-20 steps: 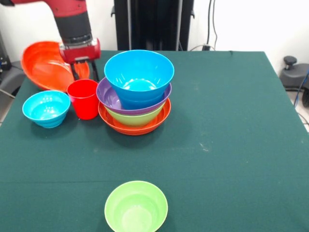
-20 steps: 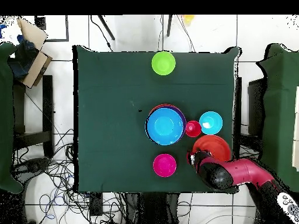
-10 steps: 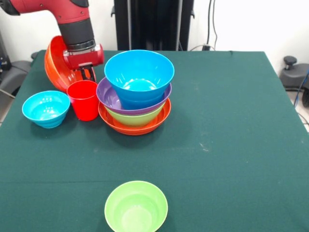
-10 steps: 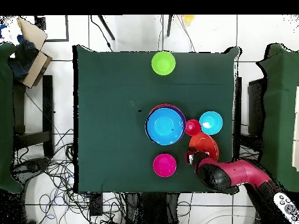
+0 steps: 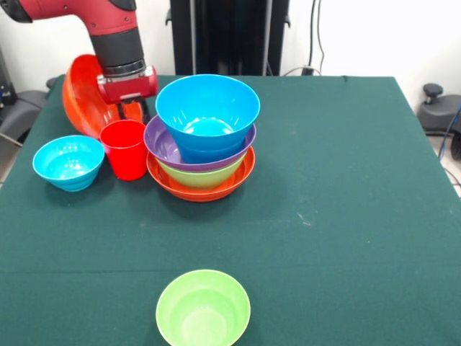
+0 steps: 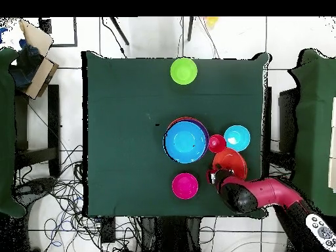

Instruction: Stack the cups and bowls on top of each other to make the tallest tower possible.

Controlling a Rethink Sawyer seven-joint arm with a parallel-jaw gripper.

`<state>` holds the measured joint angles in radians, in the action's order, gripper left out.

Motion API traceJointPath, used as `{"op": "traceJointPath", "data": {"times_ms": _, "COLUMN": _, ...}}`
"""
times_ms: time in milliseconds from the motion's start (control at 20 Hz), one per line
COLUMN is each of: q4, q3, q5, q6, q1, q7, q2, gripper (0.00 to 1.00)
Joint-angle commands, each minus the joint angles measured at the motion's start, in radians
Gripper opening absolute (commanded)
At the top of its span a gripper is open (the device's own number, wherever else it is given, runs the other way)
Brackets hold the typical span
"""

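Observation:
The tower (image 5: 204,137) is a blue bowl (image 5: 207,108) on purple, green and a wide orange base (image 5: 202,184); from above it shows at mid table (image 6: 186,141). The red cup (image 5: 124,148) (image 6: 216,144) stands upright just left of the tower. My gripper (image 5: 131,112) (image 6: 213,176) is opening at the rim of a second wide orange bowl (image 5: 81,94) (image 6: 230,161), which is tilted on its side behind the cup. A light blue bowl (image 5: 68,162) (image 6: 237,138) sits left of the cup.
A green bowl (image 5: 203,308) (image 6: 184,71) rests alone near the front table edge. A small magenta bowl (image 6: 185,186) sits near the robot's side, hidden behind the tower in the front view. The table's left edge (image 5: 29,137) is close to the tilted bowl.
The orange bowl has been tipped from tilted to more steeply tilted, and the gripper has carried it a little toward the cup and tower.

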<state>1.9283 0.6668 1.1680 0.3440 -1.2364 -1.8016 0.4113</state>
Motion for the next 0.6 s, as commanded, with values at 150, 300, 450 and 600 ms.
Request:
{"op": "traceJointPath", "data": {"times_ms": 150, "q4": 0.027, "q3": -0.005, "q5": -0.005, "q6": 0.059, "q1": 0.061, "q7": 0.132, "q2": 0.109, "gripper": 1.00}}
{"op": "traceJointPath", "data": {"times_ms": 300, "q4": 0.071, "q3": 0.025, "q5": -0.065, "q6": 0.094, "q1": 0.057, "q7": 0.152, "q2": 0.178, "gripper": 1.00}}
{"op": "traceJointPath", "data": {"times_ms": 450, "q4": 0.110, "q3": 0.059, "q5": -0.133, "q6": 0.130, "q1": 0.043, "q7": 0.184, "q2": 0.241, "gripper": 1.00}}
{"op": "traceJointPath", "data": {"times_ms": 600, "q4": 0.122, "q3": 0.041, "q5": -0.144, "q6": 0.136, "q1": 0.066, "q7": 0.159, "q2": 0.296, "gripper": 1.00}}
